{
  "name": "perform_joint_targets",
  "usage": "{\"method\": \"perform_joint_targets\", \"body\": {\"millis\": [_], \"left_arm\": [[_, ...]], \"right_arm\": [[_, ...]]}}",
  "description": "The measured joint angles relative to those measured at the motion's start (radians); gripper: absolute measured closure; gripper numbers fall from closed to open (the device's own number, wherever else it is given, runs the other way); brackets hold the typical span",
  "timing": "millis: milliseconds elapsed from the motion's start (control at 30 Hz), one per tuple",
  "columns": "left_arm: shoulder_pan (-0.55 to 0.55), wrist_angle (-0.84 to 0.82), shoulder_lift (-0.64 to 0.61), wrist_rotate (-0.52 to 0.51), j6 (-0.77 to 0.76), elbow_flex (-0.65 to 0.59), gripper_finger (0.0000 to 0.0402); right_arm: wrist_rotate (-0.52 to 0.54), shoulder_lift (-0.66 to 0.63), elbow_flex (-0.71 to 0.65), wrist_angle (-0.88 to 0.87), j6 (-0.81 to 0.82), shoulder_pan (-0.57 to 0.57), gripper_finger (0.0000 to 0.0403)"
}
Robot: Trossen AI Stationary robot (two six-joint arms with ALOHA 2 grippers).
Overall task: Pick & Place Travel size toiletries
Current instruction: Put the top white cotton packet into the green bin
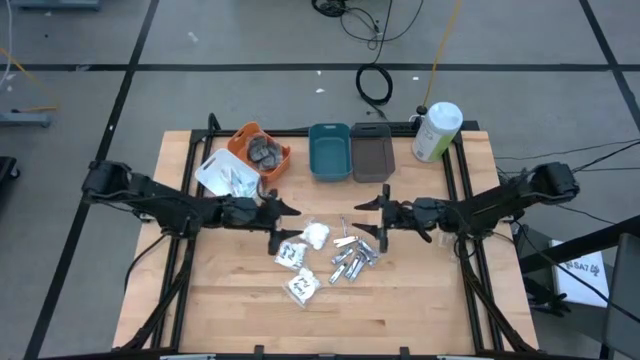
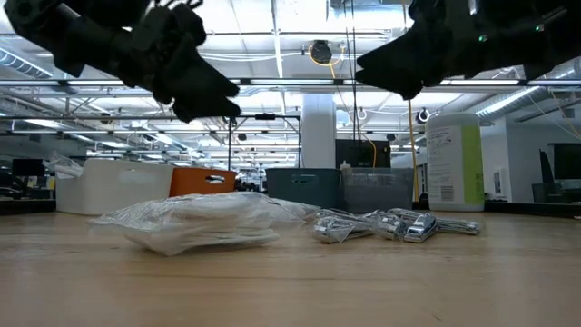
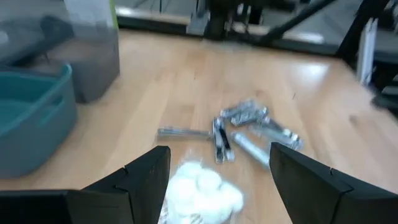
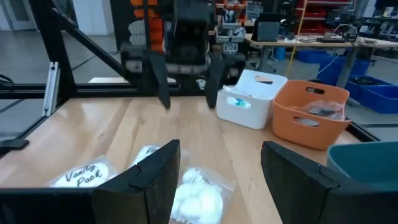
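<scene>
While both arms hang above the wooden table (image 1: 220, 300), the toiletries lie loose at centre frame in the high view.

- White packets (image 1: 298, 256): clear-wrapped, clustered centre, just left of the tubes; one shows between the left gripper's fingers in its wrist view.
- Silver tubes (image 1: 352, 262): small heap, centre, right of the packets.
- Dark discs (image 1: 265, 152): inside the orange bin (image 1: 247, 133), upper left of centre.
- White bin (image 1: 222, 175): left of the orange bin, contents unclear.
- Teal bin (image 1: 329, 152) and grey bin (image 1: 372, 152): upper centre, side by side.
- Big bottle (image 1: 436, 131): upper right, upright.
- Left gripper (image 1: 284, 222): left of centre, fingers spread, holding nothing.
- Right gripper (image 1: 372, 215): right of centre, fingers spread, holding nothing.
</scene>
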Motion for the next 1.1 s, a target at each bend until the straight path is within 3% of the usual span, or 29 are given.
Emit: {"method": "perform_joint_targets", "body": {"millis": [367,767,967,1100], "left_arm": [[0.011,-0.114,0.199,-0.001,0.024,0.132,0.0131],[0.071,-0.251,0.433,-0.002,0.076,0.263,0.0131],[0.08,-0.269,0.447,0.0,0.076,0.269,0.0132],[0.079,-0.272,0.446,0.018,0.076,0.269,0.0161]], "right_arm": [[0.003,-0.238,0.0,-0.267,0.021,0.007,0.019],[0.003,-0.259,0.0,-0.305,0.023,0.007,0.019],[0.003,-0.259,0.0,-0.305,0.023,0.007,0.019],[0.003,-0.259,0.0,-0.305,0.023,0.007,0.019]]}}
